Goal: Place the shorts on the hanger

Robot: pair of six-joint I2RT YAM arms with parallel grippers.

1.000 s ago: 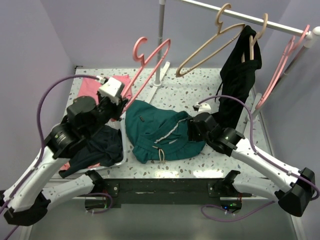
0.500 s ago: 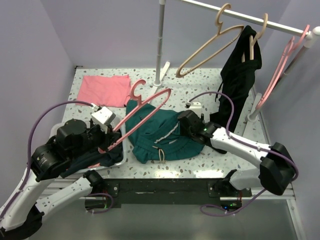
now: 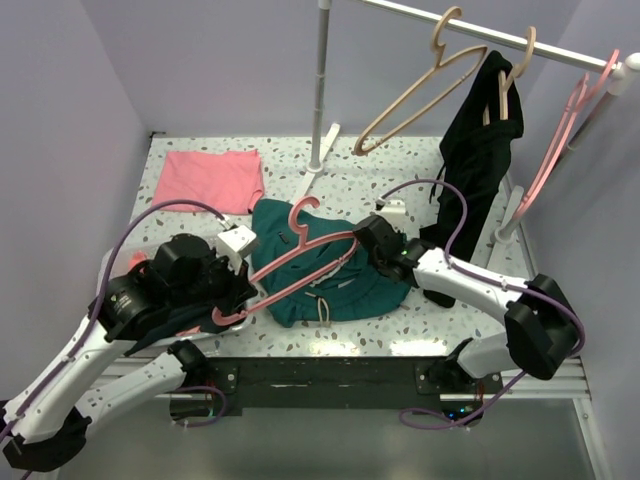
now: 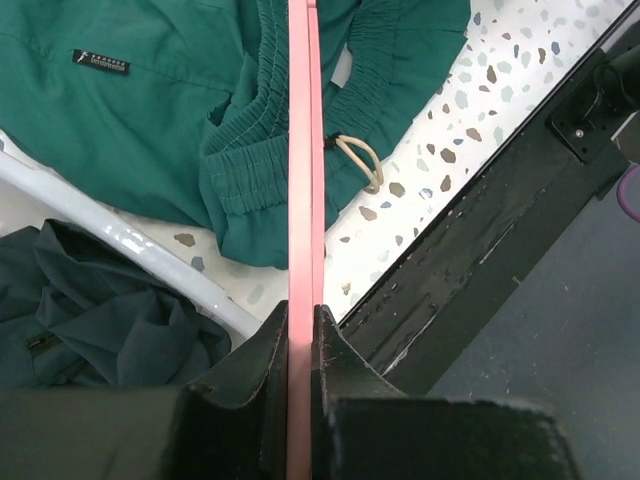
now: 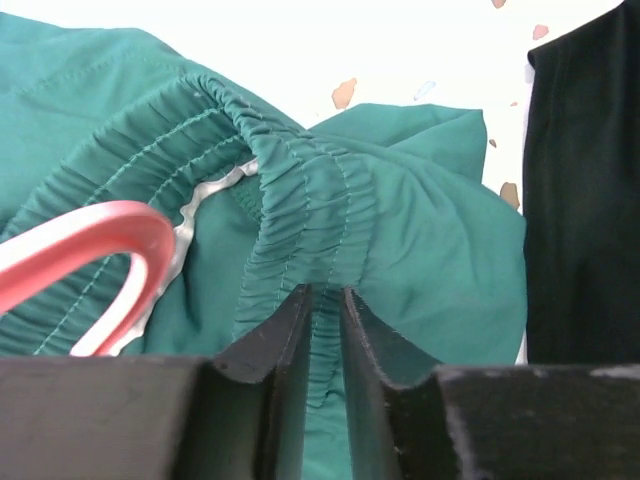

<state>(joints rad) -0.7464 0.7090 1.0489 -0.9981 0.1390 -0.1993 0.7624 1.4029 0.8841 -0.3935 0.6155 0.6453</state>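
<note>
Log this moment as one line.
left tool: clamped on hanger bar | right tool: empty, above shorts waistband | hanger: across shorts | shorts: bunched on table

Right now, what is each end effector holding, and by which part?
Left end effector: the hanger, by a straight frame bar. Right end effector: nothing; it is above the shorts' gathered waistband.

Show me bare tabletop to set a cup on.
Bare terrazzo: at the back between the pink cloth and the rack pole, and between that pole and the black garment; also a thin strip along the near edge by the shorts. Crowded: the centre, under shorts and hanger.
</note>
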